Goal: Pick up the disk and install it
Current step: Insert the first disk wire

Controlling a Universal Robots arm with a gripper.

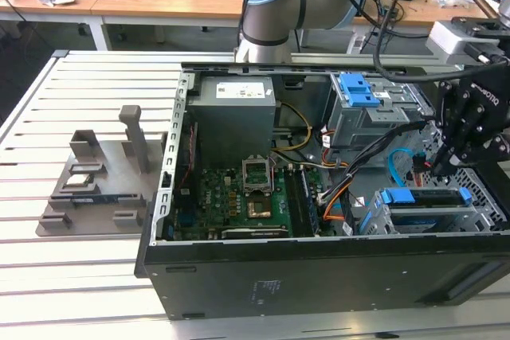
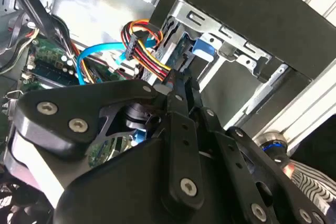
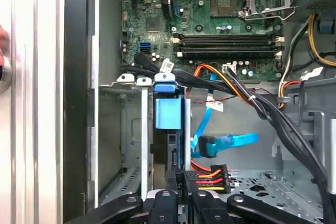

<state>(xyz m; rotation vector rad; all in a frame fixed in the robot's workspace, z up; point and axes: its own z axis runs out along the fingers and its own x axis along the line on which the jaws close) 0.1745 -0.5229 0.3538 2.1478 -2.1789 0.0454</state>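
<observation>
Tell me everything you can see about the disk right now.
The disk sits on edge inside the grey metal drive cage at the front corner of the open computer case, toward the exterior view's right. Mostly its blue plastic caddy shows: a blue strip along the cage top in the exterior view, a blue tab in both wrist views. The drive body is hidden. The end effector hangs close by its end, beside the coloured power connector.

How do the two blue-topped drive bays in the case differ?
The far bay is a taller grey cage whose blue latch lies flat on top. The near bay sits lower by the case's front wall, with the disk slotted on edge. The gripper hangs by the near bay.
</observation>
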